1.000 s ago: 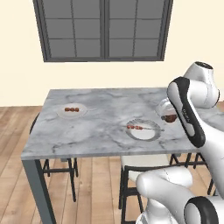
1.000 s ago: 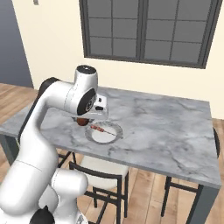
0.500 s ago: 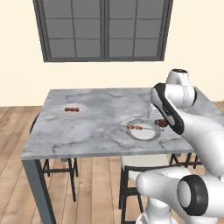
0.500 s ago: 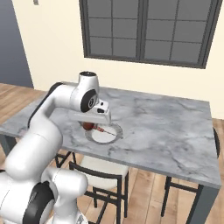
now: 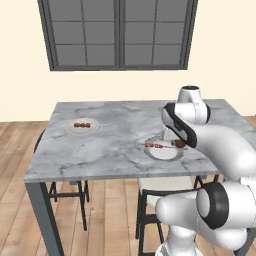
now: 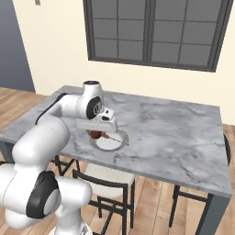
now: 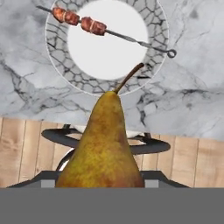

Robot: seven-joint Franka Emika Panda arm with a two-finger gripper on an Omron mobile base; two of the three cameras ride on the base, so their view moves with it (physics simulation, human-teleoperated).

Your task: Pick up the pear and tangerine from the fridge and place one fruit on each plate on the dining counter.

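Above the counter [image 5: 115, 145] edge, your gripper [image 6: 96, 134] is clamped on the pear [image 7: 102, 148], near a plate [image 7: 107, 46] holding a skewer [image 7: 94, 27]. Its fingertips show on either side of the fruit; the pear's base is cut off.

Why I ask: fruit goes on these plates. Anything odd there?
Yes. The near round pale plate already carries a thin metal skewer of browned meat chunks; the far plate holds meat pieces too, leaving the brownish-yellow pear little bare room.

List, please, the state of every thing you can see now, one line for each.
pear: held in the gripper, above the near plate
gripper: shut on the pear
near plate: carries a meat skewer, no fruit
far plate: carries a skewer, no fruit
dining counter: holds both plates
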